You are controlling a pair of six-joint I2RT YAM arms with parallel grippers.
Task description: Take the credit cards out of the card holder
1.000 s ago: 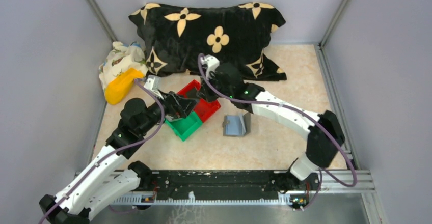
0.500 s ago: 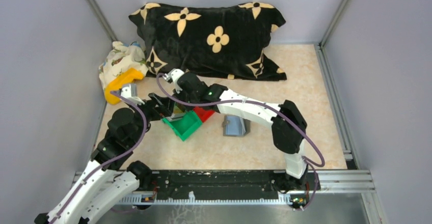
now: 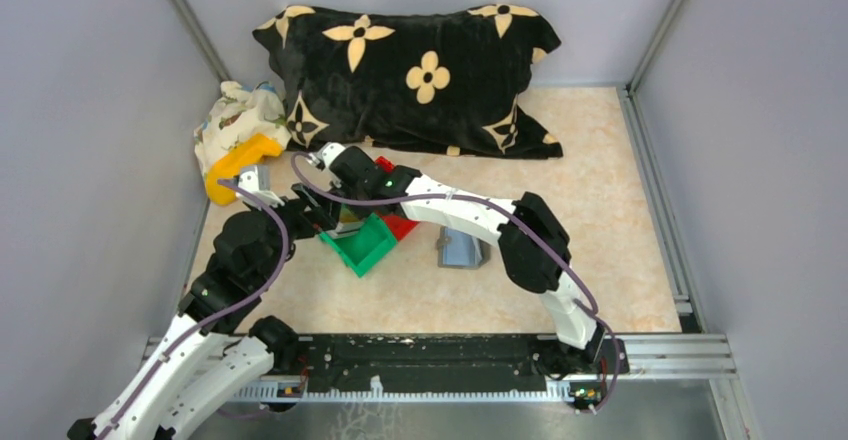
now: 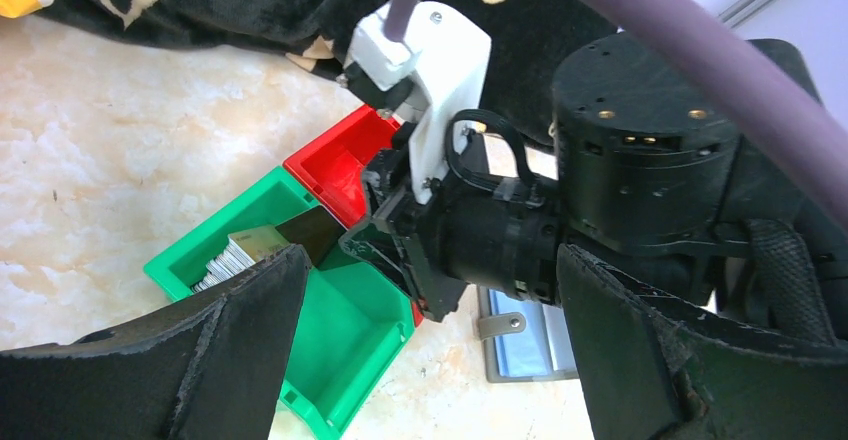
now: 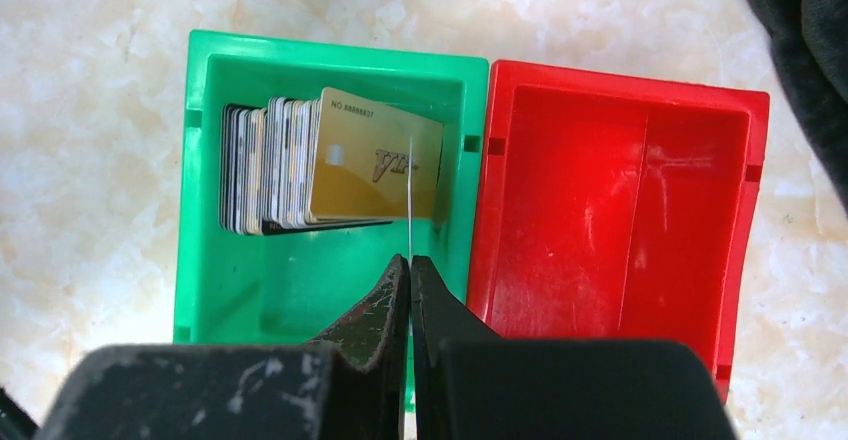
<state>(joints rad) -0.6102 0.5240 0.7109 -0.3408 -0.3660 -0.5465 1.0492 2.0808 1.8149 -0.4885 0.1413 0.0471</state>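
Observation:
The card holder [image 3: 462,248] lies open on the table, its blue-grey inner face up, right of the bins; it also shows in the left wrist view [image 4: 530,345]. My right gripper [image 5: 410,262] is shut on a thin card [image 5: 410,200], seen edge-on, and holds it over the green bin [image 5: 200,160]. A stack of several cards [image 5: 265,165] with a gold card [image 5: 375,165] in front stands in that bin. In the top view the right gripper [image 3: 349,217] hangs over the green bin [image 3: 365,250]. My left gripper [image 3: 316,210] is open and empty just left of it.
The empty red bin [image 5: 620,190] touches the green bin's right side. A black flowered pillow [image 3: 420,60] lies at the back. A patterned cloth [image 3: 235,115] and a yellow object [image 3: 238,168] lie at the back left. Grey walls close the sides.
My right arm swung left from above the red bin to above the green bin. My left arm drew back to the left, away from the bins.

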